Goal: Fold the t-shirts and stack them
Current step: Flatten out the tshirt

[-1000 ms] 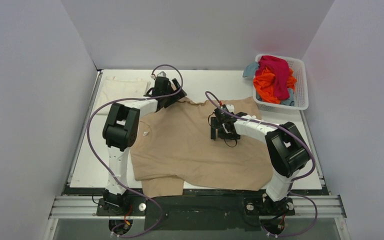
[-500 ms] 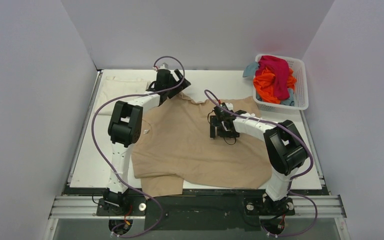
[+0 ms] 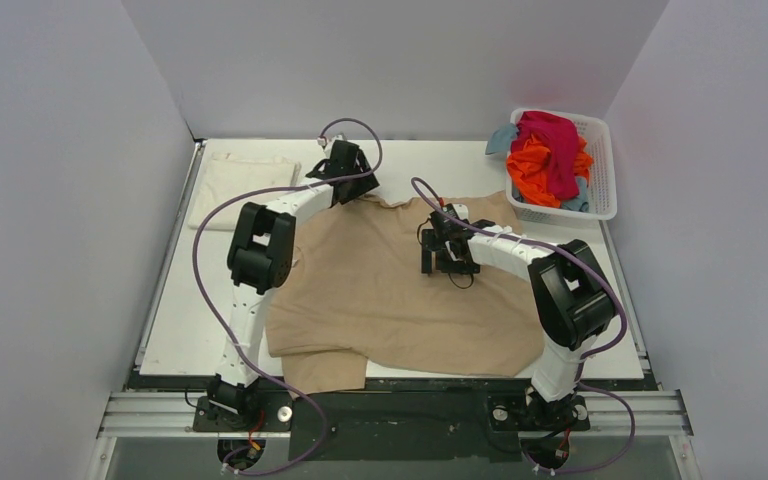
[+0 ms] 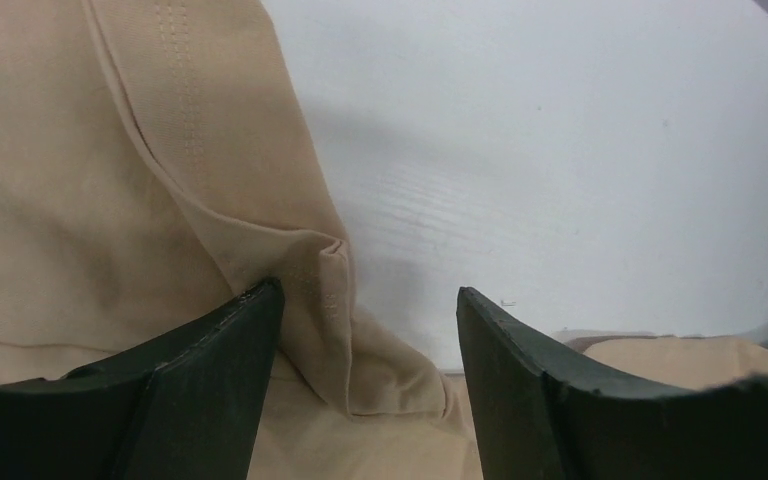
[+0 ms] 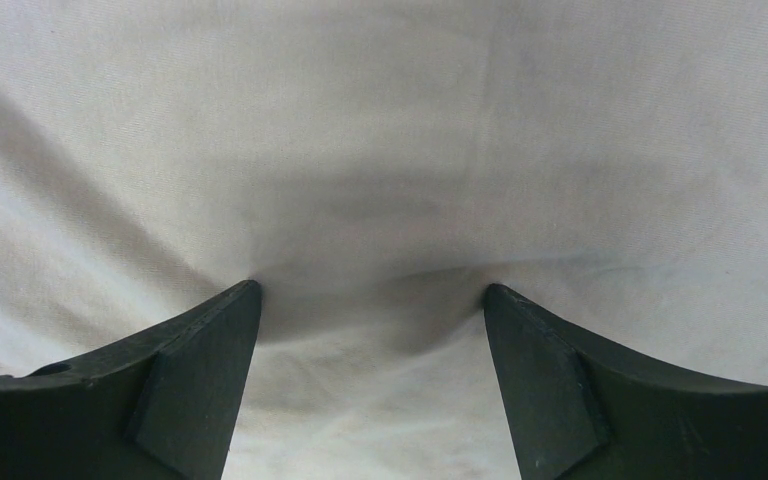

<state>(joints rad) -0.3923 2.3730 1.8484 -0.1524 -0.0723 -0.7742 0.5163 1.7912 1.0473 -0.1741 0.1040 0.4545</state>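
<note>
The large tan cotton t-shirt (image 3: 400, 295) lies spread on the white table (image 3: 170, 320), its neck toward the left side and one part of its near edge hanging over the table's front. The left gripper (image 3: 352, 188) is at the far left shoulder of this shirt. In the left wrist view its two black fingers (image 4: 210, 390) stand wide apart and grip nothing. A folded edge of the tan shirt (image 4: 110, 200), with a stitched hem, lies between them. This edge is close against the left finger, while bare table shows before the other finger. The right gripper (image 3: 447, 265) is over the far middle of the shirt, right of the neck. In the right wrist view its fingers (image 5: 190, 390) are also spread. Both tips press on the cloth (image 5: 380, 150), which makes small creases and a shallow dip between them, but nothing is pinched. A folded cream-white t-shirt (image 3: 245, 180) rests flat at the far left corner. At the far right corner, a white plastic mesh basket (image 3: 603, 170) holds a magenta shirt (image 3: 552, 140), an orange shirt (image 3: 532, 165) and a teal shirt (image 3: 502, 138) in a heap.
</note>
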